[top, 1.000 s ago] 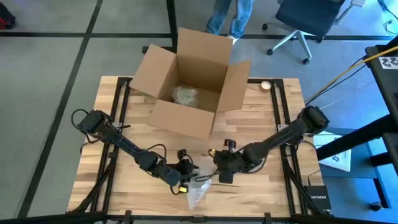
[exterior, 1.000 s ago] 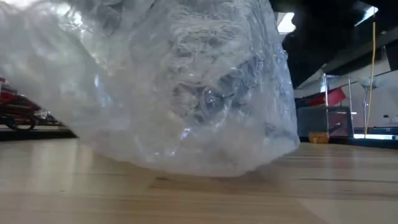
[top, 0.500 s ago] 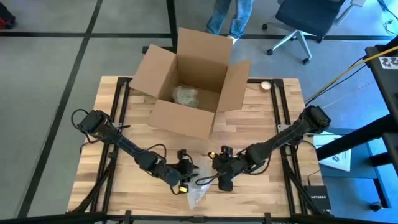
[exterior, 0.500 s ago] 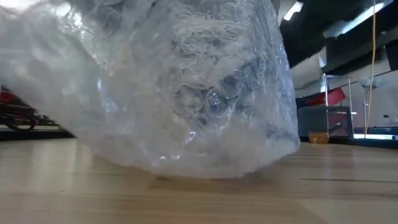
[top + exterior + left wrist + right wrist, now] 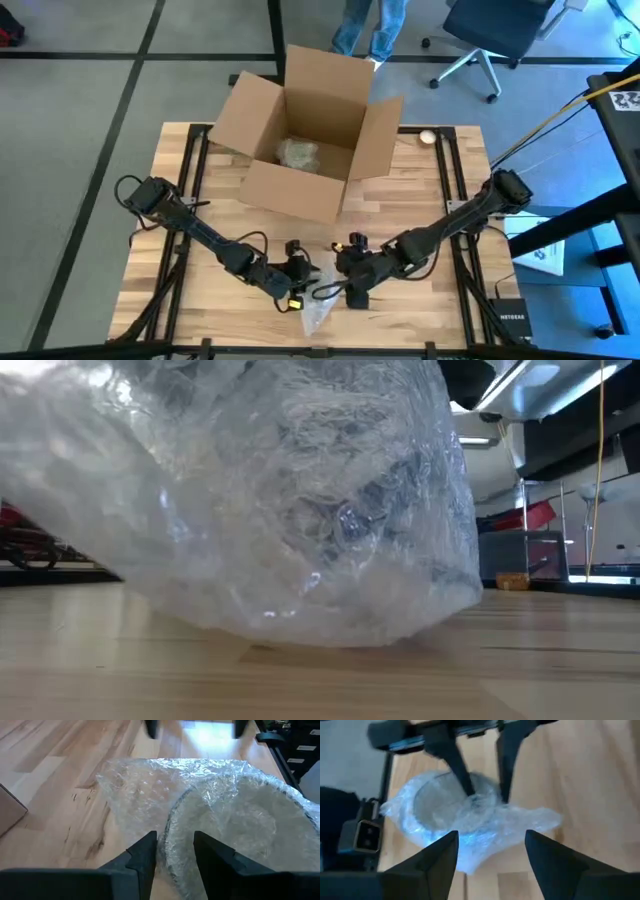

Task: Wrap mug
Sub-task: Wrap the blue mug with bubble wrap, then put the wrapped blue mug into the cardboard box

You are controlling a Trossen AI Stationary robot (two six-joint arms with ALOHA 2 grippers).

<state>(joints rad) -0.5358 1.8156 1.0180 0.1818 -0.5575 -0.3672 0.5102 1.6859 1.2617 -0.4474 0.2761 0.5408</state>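
Wrapped mug (image 5: 318,292) lies at the table's (image 5: 440,210) near edge, left gripper (image 5: 305,275) on its left, right gripper (image 5: 345,282) right. Cardboard box (image 5: 305,135) sits far centre.

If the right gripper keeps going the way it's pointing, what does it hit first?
Most likely the bubble wrap bundled around the mug, lying straight ahead of the open right gripper. The left gripper already pinches that wrap just beyond, so it would come next. Depth is uncertain.
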